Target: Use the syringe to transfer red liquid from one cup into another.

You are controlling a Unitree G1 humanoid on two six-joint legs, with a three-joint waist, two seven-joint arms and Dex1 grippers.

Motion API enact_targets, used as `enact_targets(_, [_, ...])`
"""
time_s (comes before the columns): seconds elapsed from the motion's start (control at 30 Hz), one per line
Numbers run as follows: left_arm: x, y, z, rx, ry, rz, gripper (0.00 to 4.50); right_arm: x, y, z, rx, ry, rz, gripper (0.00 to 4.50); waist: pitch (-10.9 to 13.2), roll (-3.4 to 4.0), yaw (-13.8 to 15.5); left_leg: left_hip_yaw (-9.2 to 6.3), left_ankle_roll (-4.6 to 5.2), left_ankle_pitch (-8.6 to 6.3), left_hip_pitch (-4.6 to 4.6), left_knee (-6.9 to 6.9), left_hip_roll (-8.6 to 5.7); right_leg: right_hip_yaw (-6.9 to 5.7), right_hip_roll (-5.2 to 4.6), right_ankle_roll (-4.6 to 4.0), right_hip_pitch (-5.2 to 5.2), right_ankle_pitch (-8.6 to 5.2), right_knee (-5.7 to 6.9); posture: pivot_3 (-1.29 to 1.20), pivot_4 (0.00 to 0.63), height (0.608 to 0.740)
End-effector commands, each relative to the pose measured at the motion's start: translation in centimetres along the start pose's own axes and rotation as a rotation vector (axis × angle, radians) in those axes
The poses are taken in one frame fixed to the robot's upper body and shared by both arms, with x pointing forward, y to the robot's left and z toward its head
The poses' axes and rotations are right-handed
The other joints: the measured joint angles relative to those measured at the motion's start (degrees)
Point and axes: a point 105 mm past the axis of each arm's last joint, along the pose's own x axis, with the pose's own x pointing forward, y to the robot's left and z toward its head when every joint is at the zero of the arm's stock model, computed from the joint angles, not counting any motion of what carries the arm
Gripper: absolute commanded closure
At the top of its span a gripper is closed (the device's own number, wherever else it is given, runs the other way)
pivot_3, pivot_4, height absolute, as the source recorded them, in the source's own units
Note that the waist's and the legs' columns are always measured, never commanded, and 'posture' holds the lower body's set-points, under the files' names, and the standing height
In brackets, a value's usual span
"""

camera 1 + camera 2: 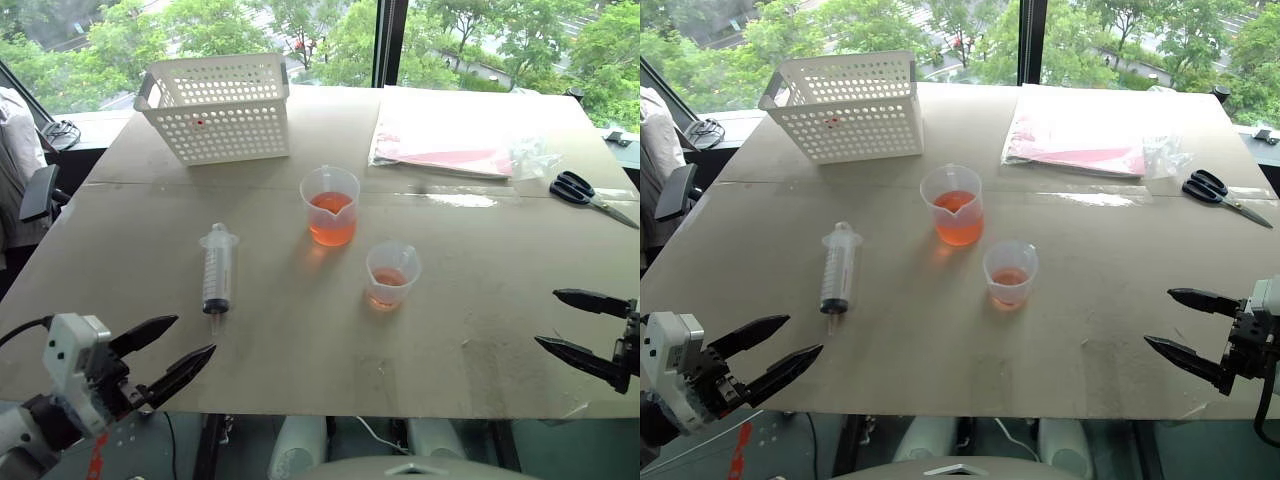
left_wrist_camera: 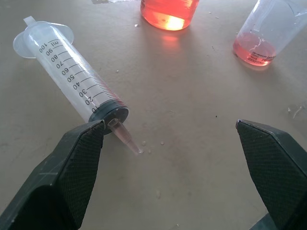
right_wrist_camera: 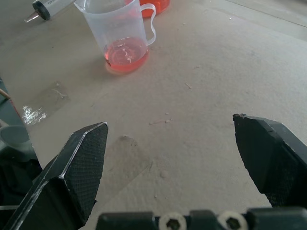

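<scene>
The syringe (image 2: pixel 72 74) bears a scale reading up to 100 ml.

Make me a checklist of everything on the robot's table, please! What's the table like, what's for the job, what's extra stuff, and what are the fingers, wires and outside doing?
Surface: tan table, some scuffs and small drops near the syringe tip.
Job's things: syringe lying flat, plunger pushed in; tall cup over half full of red liquid; short cup with a little red liquid at the bottom.
Clutter: white basket, plastic bag with red and white contents, black scissors.
Grippers: left gripper and right gripper, fingers open, holding nothing, at the near edge.
Cables: black cable behind the left gripper.
Surroundings: window with green trees behind the table.
</scene>
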Motion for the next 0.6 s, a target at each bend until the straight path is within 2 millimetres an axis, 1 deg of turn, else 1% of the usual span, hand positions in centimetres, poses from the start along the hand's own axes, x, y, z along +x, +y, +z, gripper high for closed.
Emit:
enact_targets(0.03, [1.4, 1.1, 2.7, -0.027, -0.094, 0.073, 0.03, 1.2, 1.1, 2.4, -0.083, -0.095, 0.091, 0.0, 0.0, 0.01, 0.1, 0.0, 0.0, 0.0, 0.0, 0.0, 0.0, 0.0, 0.0, 0.02, 0.0, -0.01, 0.0, 0.0, 0.15, 0.74])
enact_targets(0.07, [2.6, 2.1, 4.7, -0.061, -0.136, 0.142, 0.03, 2.1, 1.8, 4.0, -0.125, -0.16, 0.16, 0.0, 0.1, 0.09, 0.2, -0.05, 0.01, 0.01, 0.11, 0.02, 0.03, 0.0, -0.03, 0.16, 0.11, -0.09, 0.0, 0.0, 0.15, 0.74])
enact_targets(0.13, [3.9, 3.4, 7.4, -0.09, -0.172, 0.235, 0.03, 3.2, 2.7, 6.2, -0.178, -0.244, 0.259, 0.0, 0.2, 0.21, 0.4, -0.35, 0.0, 0.02, 0.15, 0.24, 0.21, -0.14, -0.21, 0.22, 0.26, -0.11, 0.12, 0.0, 0.15, 0.74])
enact_targets(0.17, [4.3, 4.1, 7.8, -0.119, -0.151, 0.275, 0.03, 3.5, 2.9, 7.0, -0.198, -0.266, 0.288, 0.0, 0.3, 0.22, 0.3, -0.42, 0.01, 0.03, 0.16, 0.23, 0.24, -0.26, -0.21, 0.22, 0.32, -0.11, 0.12, 0.0, 0.15, 0.74])
enact_targets(0.23, [5.0, 4.7, 8.6, -0.158, -0.101, 0.321, 0.03, 4.0, 3.5, 8.6, -0.244, -0.312, 0.361, 0.0, 0.3, 0.23, 0.1, -0.39, 0.0, 0.04, 0.37, 0.23, 0.27, -0.34, -0.21, 0.23, 0.53, -0.1, 0.13, 0.0, 0.15, 0.74])
enact_targets(0.3, [5.5, 5.5, 7.9, -0.219, 0.048, 0.419, 0.03, 4.4, 4.0, 9.7, -0.286, -0.34, 0.425, 0.0, 0.3, 0.07, -0.2, -0.19, -0.01, 0.04, 0.75, 0.19, 0.24, -0.37, -0.24, 0.22, 0.83, -0.09, 0.17, 0.0, 0.15, 0.74])
enact_targets(0.33, [5.7, 5.5, 7.8, -0.251, 0.125, 0.437, 0.03, 4.7, 4.2, 10.0, -0.31, -0.348, 0.453, 0.0, 0.4, -0.03, -0.4, -0.11, -0.04, 0.0, 0.97, 0.11, 0.23, -0.32, -0.31, 0.17, 1.01, -0.06, 0.2, 0.0, 0.15, 0.74])
enact_targets(0.4, [6.4, 4.8, 7.7, -0.312, 0.243, 0.426, 0.03, 4.9, 4.5, 10.9, -0.346, -0.372, 0.505, 0.0, 0.6, -0.29, -0.4, -0.09, -0.09, -0.02, 0.91, -0.17, 0.18, -0.29, -0.36, 0.01, 0.91, 0.06, 0.08, 0.0, 0.15, 0.74])
enact_targets(0.43, [6.5, 4.7, 7.7, -0.322, 0.272, 0.438, 0.03, 4.9, 4.6, 11.1, -0.355, -0.379, 0.521, 0.0, 0.7, -0.21, -0.4, -0.2, -0.17, -0.07, 0.85, -0.15, 0.19, -0.24, -0.44, 0.19, 0.86, 0.17, 0.13, 0.0, 0.15, 0.74])
enact_targets(0.5, [6.9, 4.8, 7.9, -0.333, 0.28, 0.459, 0.03, 5.0, 4.6, 11.4, -0.361, -0.382, 0.541, 0.0, 0.8, -0.1, -0.2, -0.18, -0.2, -0.09, 0.76, -0.32, 0.08, -0.24, -0.61, 0.2, 0.77, 0.17, 0.04, 0.0, 0.15, 0.74])
enact_targets(0.6, [7.8, 5.5, 7.8, -0.35, 0.291, 0.505, 0.03, 5.5, 5.1, 12.5, -0.387, -0.37, 0.595, 0.0, 0.9, 0.05, 0.1, -0.08, -0.24, -0.07, 0.74, -0.52, -0.06, -0.22, -0.67, 0.25, 0.7, 0.11, -0.05, 0.0, 0.15, 0.74])
